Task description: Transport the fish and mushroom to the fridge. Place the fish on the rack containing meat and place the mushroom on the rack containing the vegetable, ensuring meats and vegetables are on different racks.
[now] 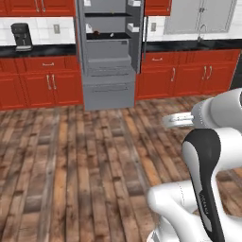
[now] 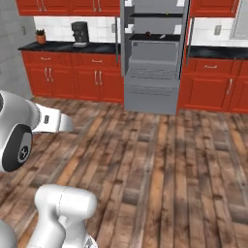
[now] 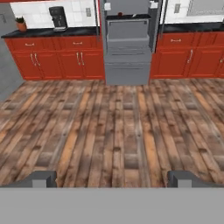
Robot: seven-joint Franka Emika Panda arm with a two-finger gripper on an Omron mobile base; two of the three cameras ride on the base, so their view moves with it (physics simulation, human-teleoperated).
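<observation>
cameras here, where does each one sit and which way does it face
Left base view: behind the arm's left, facing the open fridge; white arm at lower right.
Right base view: behind its right, same fridge; arm at lower left.
Hand view: on the hand, looking over the wood floor; open pincer tips at the bottom.
All share the fridge and red cabinets.

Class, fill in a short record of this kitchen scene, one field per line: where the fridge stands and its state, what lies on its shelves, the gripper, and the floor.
fridge: the fridge stands open between red cabinets, across the room from the robot
lower shelf: the rack containing meat carries a small dark red piece, the meat, and a pale item too small to identify
upper shelf: the rack containing the vegetable, contents too small to tell
gripper: gripper open, nothing between the fingertips
floor: bare wooden planks
counter: coffee machine
</observation>
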